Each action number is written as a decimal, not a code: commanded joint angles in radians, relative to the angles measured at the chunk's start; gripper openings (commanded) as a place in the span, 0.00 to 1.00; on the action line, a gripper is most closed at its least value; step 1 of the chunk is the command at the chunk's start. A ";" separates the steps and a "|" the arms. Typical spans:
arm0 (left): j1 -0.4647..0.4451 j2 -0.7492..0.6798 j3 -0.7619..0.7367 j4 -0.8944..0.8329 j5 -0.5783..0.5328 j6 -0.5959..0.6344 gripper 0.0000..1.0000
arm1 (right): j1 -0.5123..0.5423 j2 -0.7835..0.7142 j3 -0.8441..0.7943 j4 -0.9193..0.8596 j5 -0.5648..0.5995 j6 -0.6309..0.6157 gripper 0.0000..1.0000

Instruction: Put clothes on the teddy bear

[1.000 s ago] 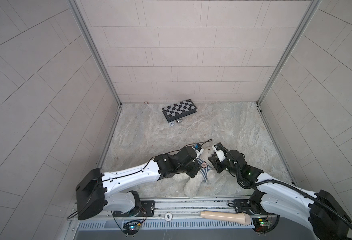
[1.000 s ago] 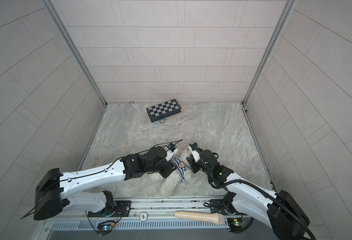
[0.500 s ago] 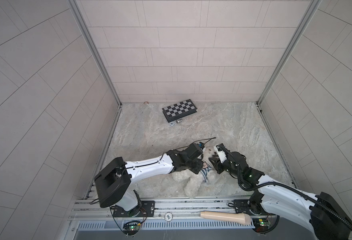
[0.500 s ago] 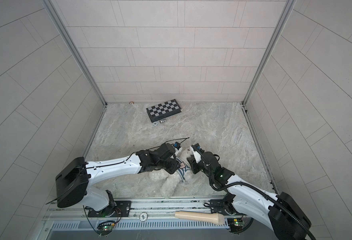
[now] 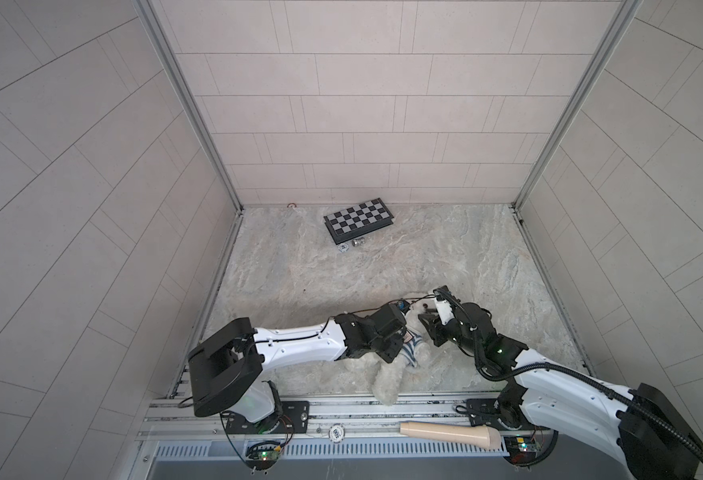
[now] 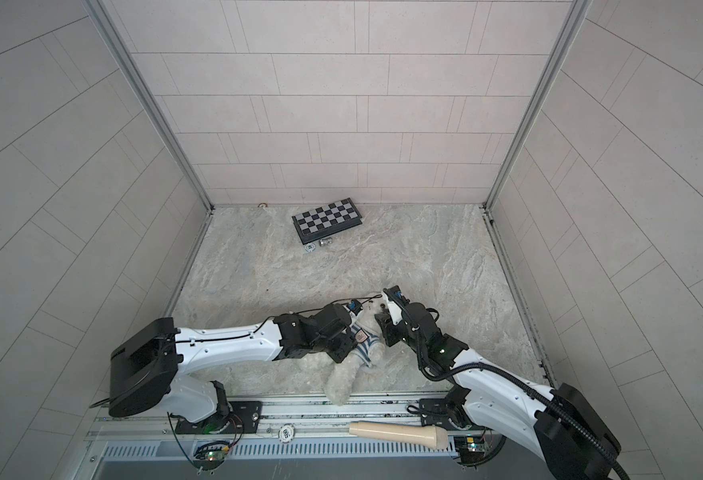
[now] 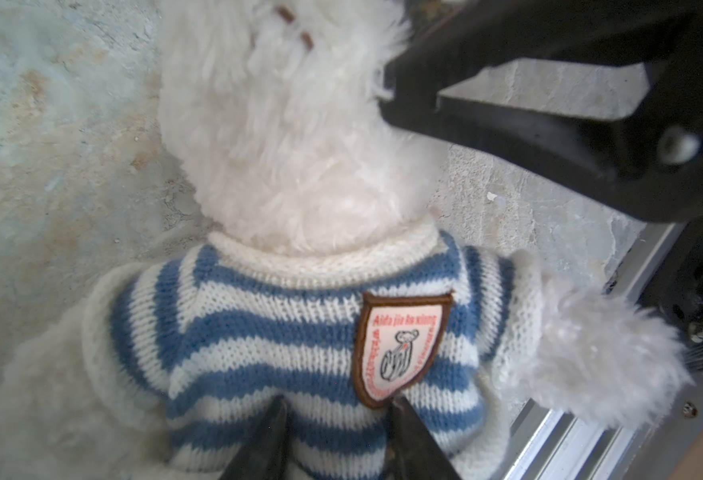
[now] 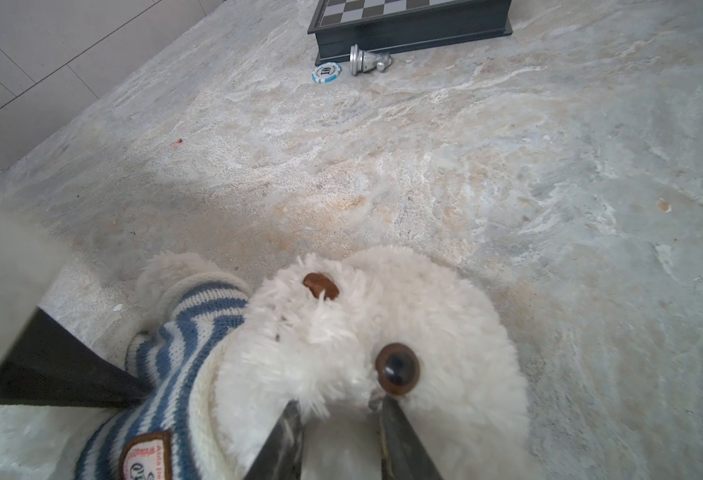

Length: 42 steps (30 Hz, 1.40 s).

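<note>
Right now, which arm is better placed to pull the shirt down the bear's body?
Left, probably: the left gripper sits at the shirt front, fingers straddling stripes by the badge. The right gripper is on the bear, pinching fur beside the eye.

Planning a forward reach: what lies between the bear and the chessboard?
Bare tabletop from bear to chessboard, except a chip and toppled chess piece beside it; right wrist view.

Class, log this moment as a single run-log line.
state: shirt on teddy bear | left gripper: open over shirt front | right gripper: shut on teddy bear head
</note>
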 commanded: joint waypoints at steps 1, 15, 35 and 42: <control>-0.021 0.001 -0.052 -0.107 -0.032 0.021 0.43 | -0.008 0.015 0.018 -0.024 0.026 0.017 0.33; -0.058 -0.054 -0.146 -0.056 -0.016 -0.012 0.44 | -0.027 0.037 0.028 -0.034 0.042 0.026 0.33; -0.062 -0.203 -0.134 -0.043 0.016 -0.056 0.47 | -0.031 0.001 0.019 -0.025 0.005 0.009 0.34; -0.040 -0.226 -0.050 -0.092 0.028 -0.049 0.49 | -0.031 -0.031 0.013 -0.006 -0.054 -0.005 0.36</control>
